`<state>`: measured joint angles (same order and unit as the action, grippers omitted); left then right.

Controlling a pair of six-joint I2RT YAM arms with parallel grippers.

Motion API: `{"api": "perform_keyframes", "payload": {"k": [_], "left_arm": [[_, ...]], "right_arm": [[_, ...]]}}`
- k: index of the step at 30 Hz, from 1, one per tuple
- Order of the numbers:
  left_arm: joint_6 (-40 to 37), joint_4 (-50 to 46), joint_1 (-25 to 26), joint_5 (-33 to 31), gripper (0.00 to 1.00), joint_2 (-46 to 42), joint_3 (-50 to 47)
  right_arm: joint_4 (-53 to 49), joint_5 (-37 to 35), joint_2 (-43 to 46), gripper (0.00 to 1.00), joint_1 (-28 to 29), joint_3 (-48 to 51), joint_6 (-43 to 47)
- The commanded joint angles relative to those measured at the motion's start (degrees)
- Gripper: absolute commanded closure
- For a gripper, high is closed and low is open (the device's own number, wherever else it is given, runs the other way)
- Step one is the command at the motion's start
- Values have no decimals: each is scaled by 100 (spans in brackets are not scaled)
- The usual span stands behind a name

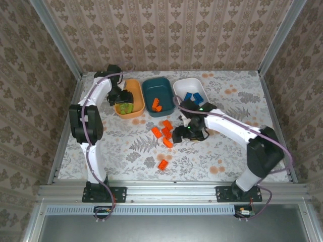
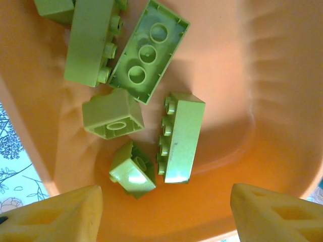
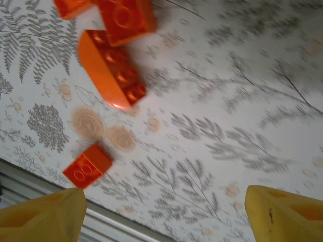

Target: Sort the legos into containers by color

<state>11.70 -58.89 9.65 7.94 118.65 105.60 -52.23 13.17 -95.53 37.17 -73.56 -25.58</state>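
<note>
While the left end effector (image 2: 164, 214) hangs spread and empty over the orange bowl (image 2: 272, 75), the right end effector (image 3: 161, 214), also spread, should straddle one orange brick (image 3: 112, 68) squarely across its narrow sides.

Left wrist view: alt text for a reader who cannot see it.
Several lime green studded plastic bricks lie inside the orange rounded plastic bowl. The left gripper hangs above them, open, its yellow fingers at the bottom corners with nothing between.

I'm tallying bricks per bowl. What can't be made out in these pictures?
- Top view: left claw covers some green bricks in the orange bowl; count unclear.
- Left wrist: green bricks cut by the top edge.
- Right wrist: blurred orange bricks cut by the top edge.
</note>
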Motion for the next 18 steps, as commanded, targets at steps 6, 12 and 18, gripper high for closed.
{"api": "perform_keyframes", "payload": {"k": [6, 12, 18], "left_arm": [[420, 107, 23, 190, 27, -2128, -1330], [584, 144, 49, 152, 25, -3448, -2489], [609, 53, -78, 124, 24, -4030, -2852]], "right_arm": [[-510, -444, -1493, 21, 665, -1361, 827], [-722, -660, -2099, 24, 706, -1774, 907], [-765, -660, -2423, 32, 716, -1919, 946]]}}
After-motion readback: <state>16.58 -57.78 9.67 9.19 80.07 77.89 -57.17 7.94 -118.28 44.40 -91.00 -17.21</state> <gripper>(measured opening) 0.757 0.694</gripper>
